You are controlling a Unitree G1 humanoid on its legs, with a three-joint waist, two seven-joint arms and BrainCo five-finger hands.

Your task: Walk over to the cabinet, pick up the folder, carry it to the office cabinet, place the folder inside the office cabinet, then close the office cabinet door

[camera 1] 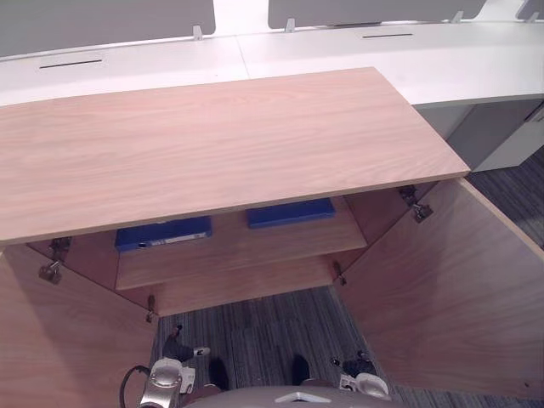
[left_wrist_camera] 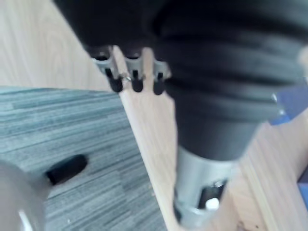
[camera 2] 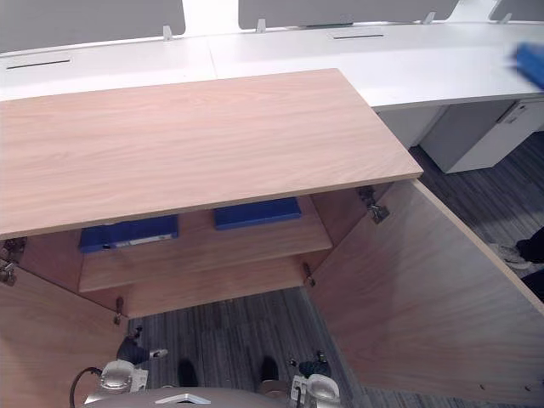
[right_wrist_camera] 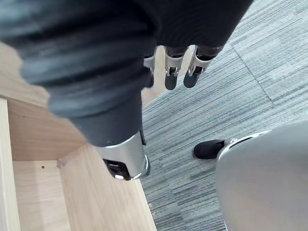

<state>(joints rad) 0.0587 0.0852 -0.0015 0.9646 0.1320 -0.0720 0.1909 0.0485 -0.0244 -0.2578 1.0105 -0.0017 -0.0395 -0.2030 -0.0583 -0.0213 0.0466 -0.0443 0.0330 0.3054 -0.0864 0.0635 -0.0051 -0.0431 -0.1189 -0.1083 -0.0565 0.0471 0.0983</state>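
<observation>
Whether the folder is still outside I cannot tell. Two blue ones lie flat on the upper shelf of the cabinet, tucked under its top board. The left folder sits at the shelf's left end near the front edge, with a pale strip along its side. The right folder lies past the middle and further back (whether the task means either of these I cannot tell). The idle hands do not settle it. The left hand and right hand hang low over the carpet before the cabinet, fingers loose and apart, holding nothing. The left door and right door stand wide open, so I judge closing is still to come, after any taking of the folder and placing it inside.
</observation>
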